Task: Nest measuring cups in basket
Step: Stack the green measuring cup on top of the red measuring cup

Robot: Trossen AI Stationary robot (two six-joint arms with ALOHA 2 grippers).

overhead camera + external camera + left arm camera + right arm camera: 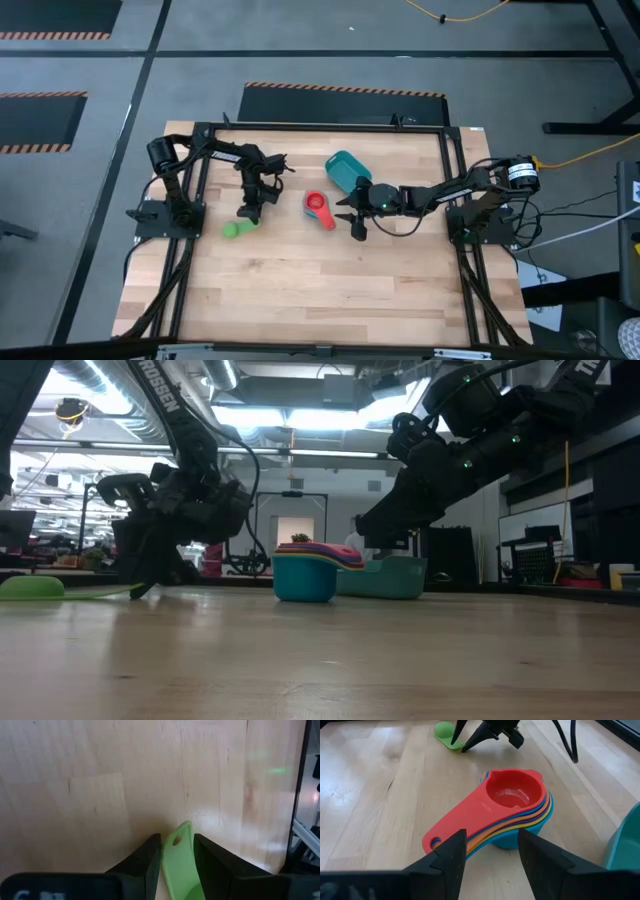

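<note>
A green measuring cup [235, 229] lies bowl-down on the table's left half, its flat handle [100, 594] running toward my left gripper [177, 840], which is open around it. The other measuring cups stand nested in one stack [512, 805] mid-table, red on top and light blue at the bottom, resting on the wood. The teal basket [348, 168] stands just beyond the stack toward the far edge. My right gripper [492, 852] hovers open above the table on the stack's right, its fingers either side of the red handle's line, touching nothing. My left gripper stands part open astride the green cup's handle [176, 851], near the free end with the hole. The fingers slant down from the far side and lie along the handle. The upturned bowl [30, 587] rests on the table.
Black metal frame rails [452, 200] border the wooden tabletop on the left, far and right sides. Bare wood fills the near half of the table [320, 290].
</note>
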